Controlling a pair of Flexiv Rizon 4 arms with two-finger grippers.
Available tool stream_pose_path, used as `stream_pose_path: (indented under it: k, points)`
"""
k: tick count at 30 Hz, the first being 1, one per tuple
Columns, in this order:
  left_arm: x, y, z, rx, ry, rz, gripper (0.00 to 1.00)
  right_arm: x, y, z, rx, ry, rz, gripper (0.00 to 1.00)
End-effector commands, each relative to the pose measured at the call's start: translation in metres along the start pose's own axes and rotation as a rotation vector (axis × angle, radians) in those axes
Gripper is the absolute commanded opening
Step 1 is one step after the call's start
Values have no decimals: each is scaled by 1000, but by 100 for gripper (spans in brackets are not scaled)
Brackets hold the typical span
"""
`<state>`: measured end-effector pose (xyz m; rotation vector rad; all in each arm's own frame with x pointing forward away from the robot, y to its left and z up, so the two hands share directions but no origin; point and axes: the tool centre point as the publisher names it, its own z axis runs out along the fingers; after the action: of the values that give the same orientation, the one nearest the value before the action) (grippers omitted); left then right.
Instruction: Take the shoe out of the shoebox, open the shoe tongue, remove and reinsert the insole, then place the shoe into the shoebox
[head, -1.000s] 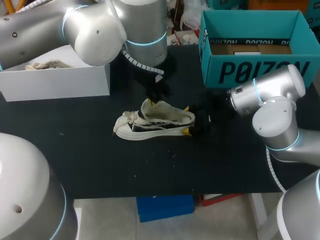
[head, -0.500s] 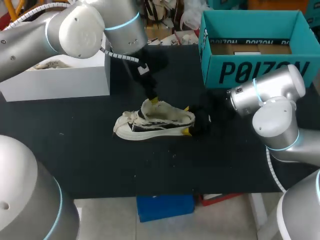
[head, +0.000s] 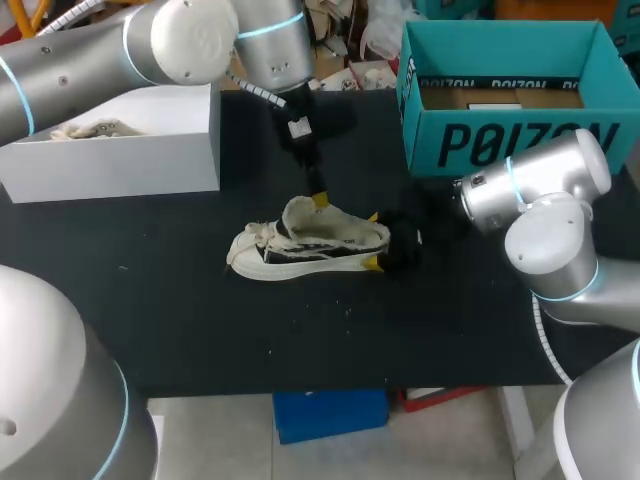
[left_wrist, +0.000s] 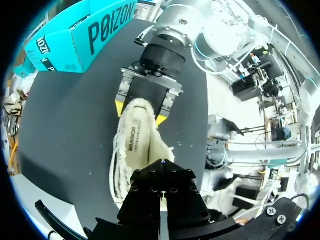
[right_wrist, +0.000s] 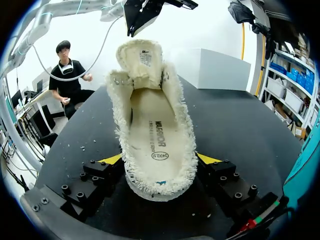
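A cream canvas shoe (head: 310, 240) with a frayed rim lies on its sole mid-table, toe to the left. My right gripper (head: 373, 240) is shut on its heel, one yellow tip on each side. In the right wrist view the shoe (right_wrist: 155, 140) runs away from the gripper (right_wrist: 160, 160); the insole (right_wrist: 157, 135) lies flat inside and the tongue (right_wrist: 142, 57) stands up. My left gripper (head: 318, 199) is shut and empty, just above the tongue and apart from it. In the left wrist view it (left_wrist: 161, 207) points down at the shoe (left_wrist: 137, 145).
A teal shoebox (head: 520, 140) stands open at the back right, close behind my right arm. A white box (head: 120, 165) at the back left holds another cream shoe (head: 85, 130). The table is a black mat (head: 200, 320).
My left arm has turned at the wrist, and its gripper has shifted slightly right above the tongue. The right arm and the shoe have stayed still.
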<state>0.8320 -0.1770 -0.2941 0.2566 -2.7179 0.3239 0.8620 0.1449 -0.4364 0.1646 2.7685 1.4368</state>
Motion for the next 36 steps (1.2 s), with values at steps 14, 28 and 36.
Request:
stream_pose_path:
  k: [14, 28, 36]
  points:
    - [-19, 2, 22, -51, 73, 88, 0, -2, -1, 1, 3, -1, 2, 0]
    - [-26, 0, 30, -90, 73, 88, 0, -2, -1, 1, 3, -1, 2, 0]
    - [-21, -4, 33, -121, 9, 216, 0, -2, -1, 1, 3, -1, 2, 0]
